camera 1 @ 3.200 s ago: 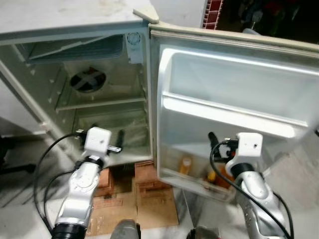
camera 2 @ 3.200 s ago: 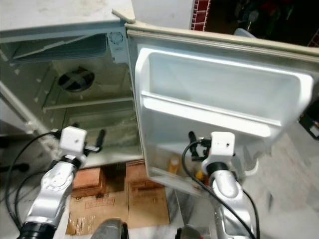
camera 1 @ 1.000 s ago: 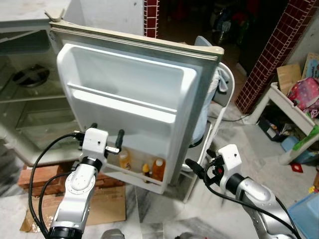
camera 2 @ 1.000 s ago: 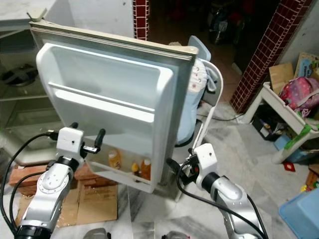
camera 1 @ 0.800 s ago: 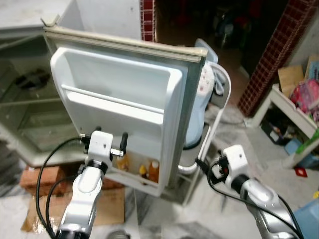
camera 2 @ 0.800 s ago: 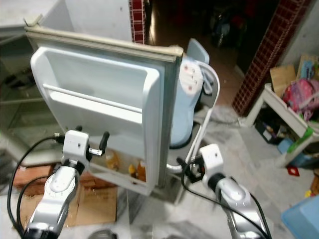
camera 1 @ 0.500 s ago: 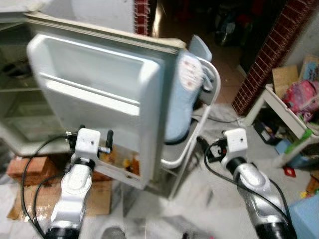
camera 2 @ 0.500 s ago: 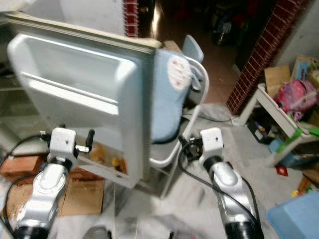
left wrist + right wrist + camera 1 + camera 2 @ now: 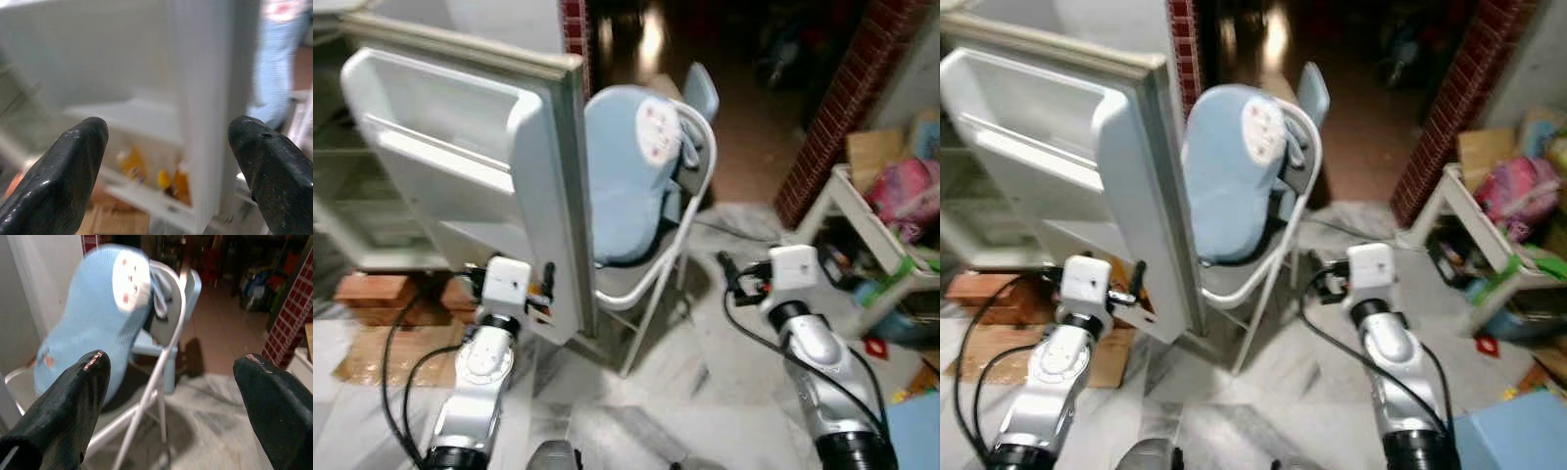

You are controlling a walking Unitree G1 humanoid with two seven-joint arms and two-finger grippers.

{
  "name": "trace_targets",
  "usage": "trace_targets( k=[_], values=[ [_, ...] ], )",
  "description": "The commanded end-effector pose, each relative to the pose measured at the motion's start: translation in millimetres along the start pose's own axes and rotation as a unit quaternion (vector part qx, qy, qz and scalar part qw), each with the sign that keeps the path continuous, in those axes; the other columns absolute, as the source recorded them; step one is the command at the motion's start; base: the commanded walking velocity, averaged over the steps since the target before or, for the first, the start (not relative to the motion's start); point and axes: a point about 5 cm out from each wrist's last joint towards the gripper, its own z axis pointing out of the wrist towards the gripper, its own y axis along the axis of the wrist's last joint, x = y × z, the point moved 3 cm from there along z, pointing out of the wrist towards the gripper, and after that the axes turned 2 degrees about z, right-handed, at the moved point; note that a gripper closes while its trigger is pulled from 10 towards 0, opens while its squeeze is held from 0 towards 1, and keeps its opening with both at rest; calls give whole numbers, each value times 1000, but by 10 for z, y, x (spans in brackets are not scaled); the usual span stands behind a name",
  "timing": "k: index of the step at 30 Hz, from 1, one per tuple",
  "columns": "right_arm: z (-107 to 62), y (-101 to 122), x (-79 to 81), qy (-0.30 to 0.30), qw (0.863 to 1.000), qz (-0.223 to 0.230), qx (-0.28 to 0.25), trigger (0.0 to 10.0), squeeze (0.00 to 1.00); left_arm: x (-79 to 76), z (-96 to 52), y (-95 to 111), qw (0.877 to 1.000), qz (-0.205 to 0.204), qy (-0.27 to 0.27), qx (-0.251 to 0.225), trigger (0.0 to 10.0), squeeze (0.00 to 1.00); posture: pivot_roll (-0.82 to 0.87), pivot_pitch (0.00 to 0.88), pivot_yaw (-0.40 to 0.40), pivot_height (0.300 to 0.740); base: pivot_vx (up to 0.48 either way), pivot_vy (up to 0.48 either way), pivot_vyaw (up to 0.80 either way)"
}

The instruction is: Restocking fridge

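I had left gripper (image 9: 166,161) spread wide, empty, facing fridge door (image 9: 460,166) | right gripper (image 9: 171,396) spread too, toward blue-cushioned chair (image 9: 631,176) | orange bottles (image 9: 131,162) sat at door shelf's bottom edge | advice: pause walking until view steadies.

Silver arms w/ black cables, white wrist boxes, black fingers.
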Motion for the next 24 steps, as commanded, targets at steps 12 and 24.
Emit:
trace_targets(
  k=[12, 24],
  values=[
    [6, 29, 72, -22, 999, 39, -5, 10000, 0, 108, -5, -35, 999, -38, 9, 8, 10000, 0, 74, 0, -14, 740, 47, 0, 436],
    [20, 62, 82, -26, 999, 44, -10, 10000, 0, 105, -10, -98, 997, -65, 13, 29, 10000, 0, 72, 0, -17, 740, 439, 0, 0]
  ],
)
